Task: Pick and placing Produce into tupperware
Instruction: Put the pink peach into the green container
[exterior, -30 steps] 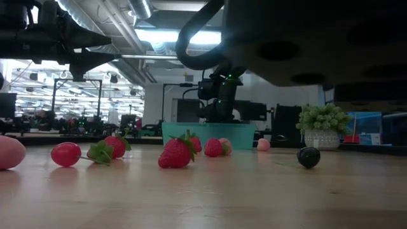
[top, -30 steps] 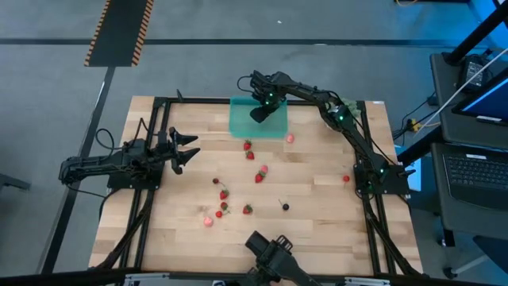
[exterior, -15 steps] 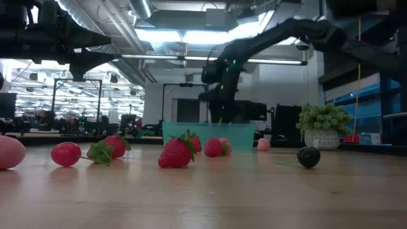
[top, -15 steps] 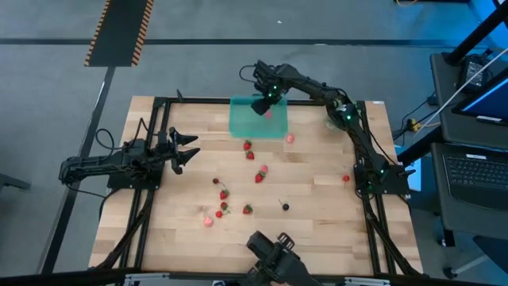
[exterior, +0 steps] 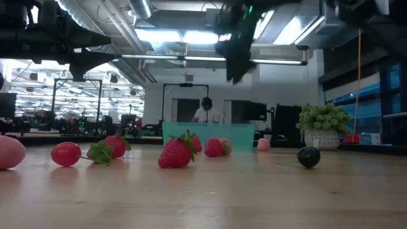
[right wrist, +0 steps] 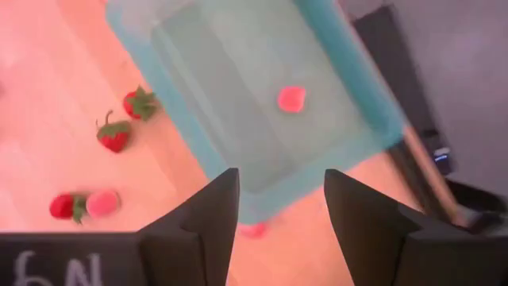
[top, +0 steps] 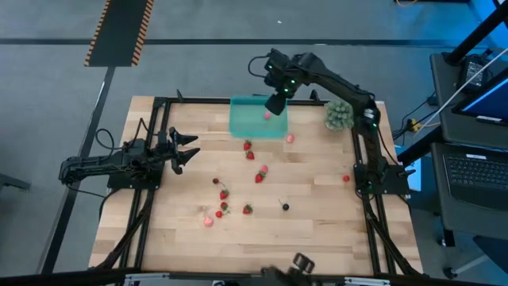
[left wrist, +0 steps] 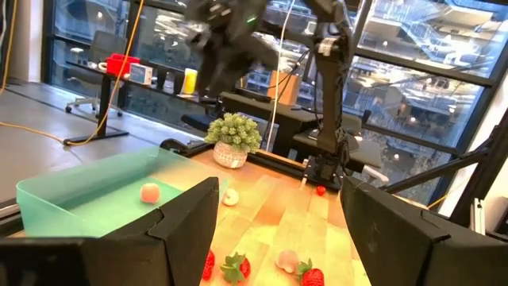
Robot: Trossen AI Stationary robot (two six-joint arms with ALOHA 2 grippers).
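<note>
Teal plastic, your tupperware (top: pixel 257 117) sits at the table's (top: pixel 317 199) far edge with one pale pink piece (right wrist: pixel 291 98) lying inside it. Your right gripper (top: pixel 275 102) hangs above it, fingers apart and holding nothing. The other produce (top: pixel 255 171) lies scattered across the wood, nearer the middle. Your left gripper (top: pixel 186 149) waits at the left side, fingers spread wide and empty.

White handwritten marks, seemingly "6N" or upside-down "N9", stand on the dark plate just beside the right gripper (right wrist: pixel 276 218); nothing else reads
</note>
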